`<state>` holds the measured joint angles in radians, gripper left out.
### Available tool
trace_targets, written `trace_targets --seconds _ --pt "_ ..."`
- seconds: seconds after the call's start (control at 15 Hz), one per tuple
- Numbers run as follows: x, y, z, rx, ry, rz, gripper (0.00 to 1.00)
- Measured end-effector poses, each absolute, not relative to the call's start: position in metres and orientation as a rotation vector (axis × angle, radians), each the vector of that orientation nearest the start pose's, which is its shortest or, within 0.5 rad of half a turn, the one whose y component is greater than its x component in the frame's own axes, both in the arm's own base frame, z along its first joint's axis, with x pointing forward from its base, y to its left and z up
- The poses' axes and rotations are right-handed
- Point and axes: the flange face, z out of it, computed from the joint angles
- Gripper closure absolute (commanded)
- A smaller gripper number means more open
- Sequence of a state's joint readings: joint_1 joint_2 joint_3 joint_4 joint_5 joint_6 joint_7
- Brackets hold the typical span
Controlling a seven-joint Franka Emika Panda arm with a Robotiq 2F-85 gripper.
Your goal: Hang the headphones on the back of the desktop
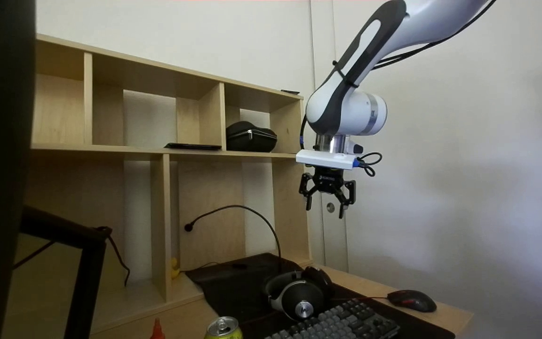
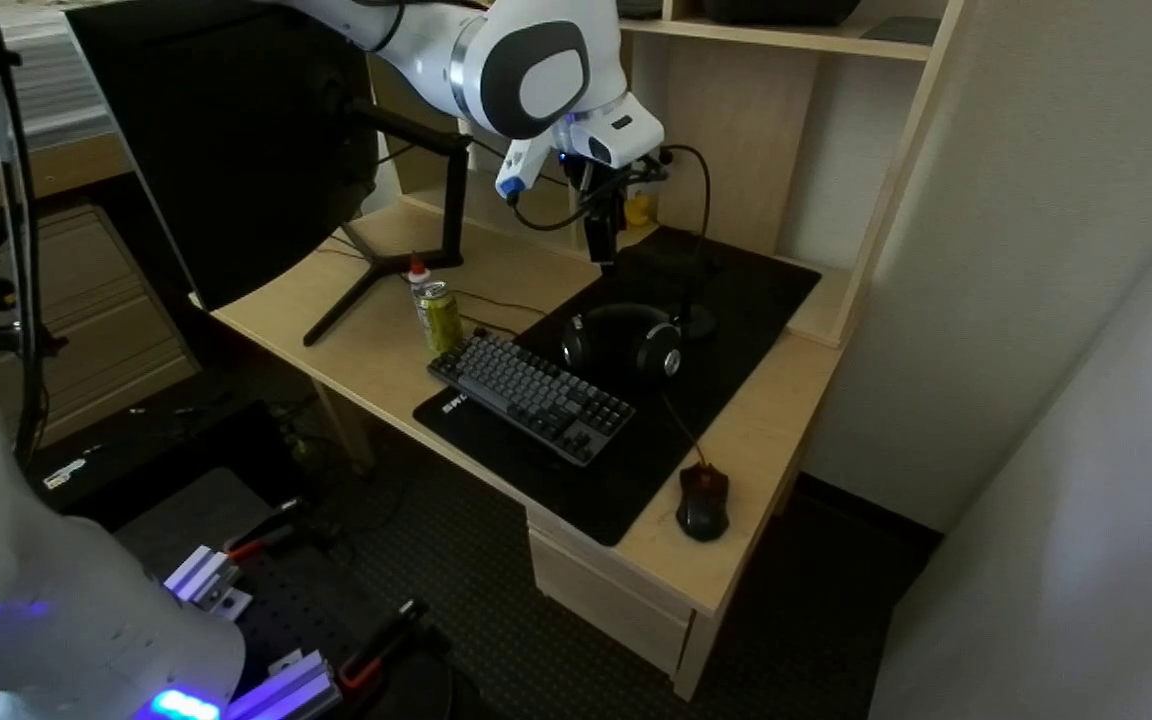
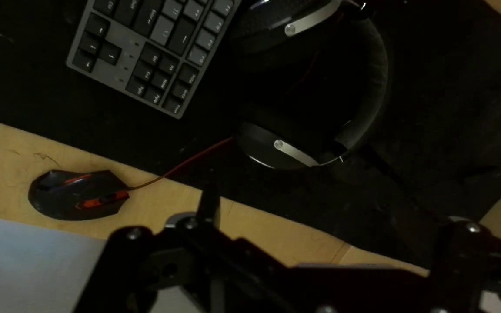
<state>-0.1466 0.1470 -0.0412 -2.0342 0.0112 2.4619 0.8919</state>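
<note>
1. Headphones (image 1: 299,295): on the black mat (image 2: 756,290), not held. In the wrist view the headband (image 3: 376,69) is right, cups (image 3: 260,147) left and seemingly on edge.
2. Handling, best guess: lightish, weight mostly in the cups, so they'll swing once lifted. Headband springy-stiff under soft padding, should grip OK. Outer shells look smooth, likely slippery. Silver links (image 3: 298,154) probably the fragile bit; don't twist.
3. Hold: pinch across the middle of the headband, shallow bite, so nothing pokes below the arch and blocks hooking.
4. Red cord (image 3: 189,161) from the mouse (image 3: 78,195) seems to pass under a cup. Snag risk; lift slowly.
5. Keyboard (image 2: 533,395) just beside on the near side, gooseneck's base (image 2: 699,322) just beside on the far side. Come straight down.
6. Pincer (image 1: 325,211): spread, nothing in it, well above the bench (image 2: 766,420).
7. Desktop (image 2: 236,140): left in both exterior views, well apart from the headphones. Stand arm (image 2: 411,129) juts from its back, my pick for the hook. Can (image 2: 439,318) and bottle (image 2: 418,272) stand in between; carry high.
</note>
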Motion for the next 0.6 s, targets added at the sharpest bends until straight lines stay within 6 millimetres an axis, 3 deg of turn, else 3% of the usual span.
trace_targets --seconds 0.13,0.27,0.6 --pt "0.594 -0.111 0.401 -2.581 1.570 -0.392 0.00" --pt "0.601 -0.108 0.388 -2.543 1.656 -0.355 0.00" --pt "0.663 -0.079 0.333 -2.384 1.859 -0.307 0.00"
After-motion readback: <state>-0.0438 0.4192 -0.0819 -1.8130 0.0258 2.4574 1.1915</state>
